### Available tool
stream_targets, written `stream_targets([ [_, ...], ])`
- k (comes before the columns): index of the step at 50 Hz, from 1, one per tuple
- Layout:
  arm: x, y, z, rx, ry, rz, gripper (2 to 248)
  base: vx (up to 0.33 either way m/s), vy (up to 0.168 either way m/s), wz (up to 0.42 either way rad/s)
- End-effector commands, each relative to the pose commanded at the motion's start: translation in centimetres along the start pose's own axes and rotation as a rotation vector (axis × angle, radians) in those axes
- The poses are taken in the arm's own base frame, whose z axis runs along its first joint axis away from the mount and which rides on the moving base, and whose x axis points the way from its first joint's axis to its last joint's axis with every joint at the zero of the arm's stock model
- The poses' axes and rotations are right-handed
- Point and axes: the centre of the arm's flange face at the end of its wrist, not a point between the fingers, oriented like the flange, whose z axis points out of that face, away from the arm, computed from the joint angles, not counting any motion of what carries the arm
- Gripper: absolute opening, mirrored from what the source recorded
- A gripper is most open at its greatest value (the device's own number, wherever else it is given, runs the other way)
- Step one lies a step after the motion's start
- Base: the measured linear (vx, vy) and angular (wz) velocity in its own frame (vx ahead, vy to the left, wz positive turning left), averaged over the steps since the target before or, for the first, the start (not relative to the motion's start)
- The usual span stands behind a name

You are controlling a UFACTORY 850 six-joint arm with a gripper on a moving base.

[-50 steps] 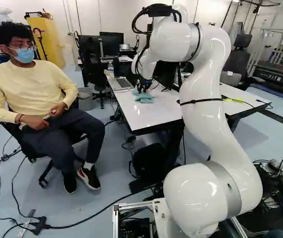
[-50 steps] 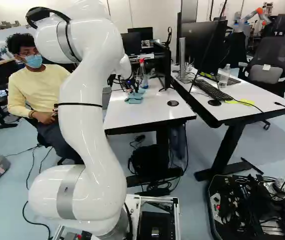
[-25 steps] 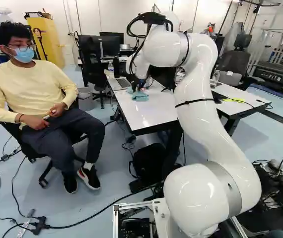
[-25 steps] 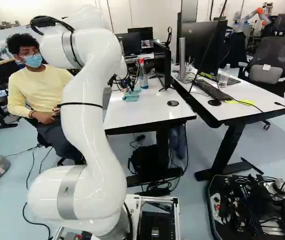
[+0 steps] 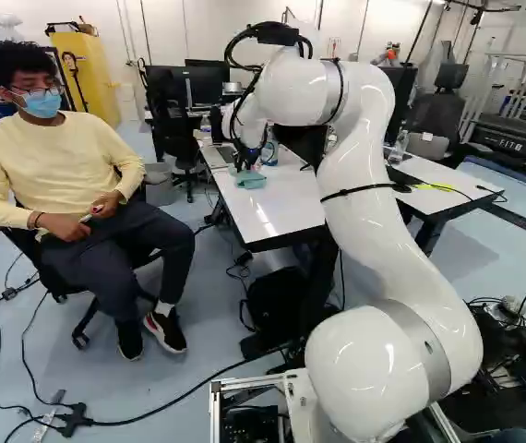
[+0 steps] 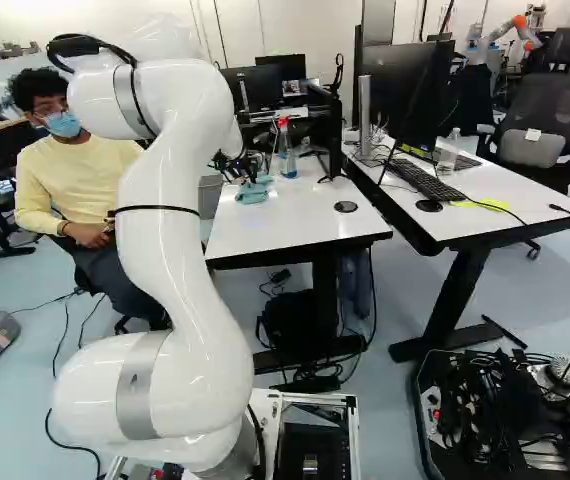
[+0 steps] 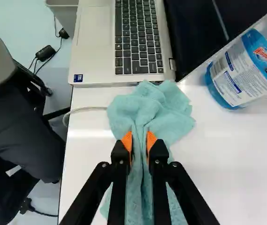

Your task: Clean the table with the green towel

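Note:
Over the left part of the white table (image 5: pixel 268 217), my gripper (image 5: pixel 245 166) points down at the green towel (image 5: pixel 251 181) in the left base view. Seen from the wrist, the gripper (image 7: pixel 139 145) is shut on the bunched towel (image 7: pixel 147 110), its orange pads pinching a fold from both sides. The cloth spreads on the tabletop ahead of the fingers and also hangs beneath them. Its far edge reaches the laptop's front edge. In the right base view the towel (image 6: pixel 251 193) lies near the table's left side.
An open laptop (image 7: pixel 93 44) stands just ahead of the towel, with a blue-labelled bottle (image 7: pixel 248 70) beside it. A thin cable (image 7: pixel 84 108) runs from the towel's side over the table edge. A seated person's legs are beside that edge. Monitors and a keyboard (image 6: pixel 425 180) occupy the neighbouring table.
Arm and gripper have moved left across the tabletop in both base views, carrying the towel closer to the table's left edge. The base has stayed put.

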Motion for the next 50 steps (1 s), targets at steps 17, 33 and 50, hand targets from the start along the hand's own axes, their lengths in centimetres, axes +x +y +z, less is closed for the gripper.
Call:
stream_targets([
  [17,-1.5,-2.4,-1.5,0.02,-0.022,-0.027,56,0.0,0.0,0.0],
  [33,-3.5,-2.5,-3.3,0.022,-0.049,-0.029,56,0.0,0.0,0.0],
  [50,-3.3,-2.4,-4.6,0.021,-0.038,-0.028,56,0.0,0.0,0.0],
])
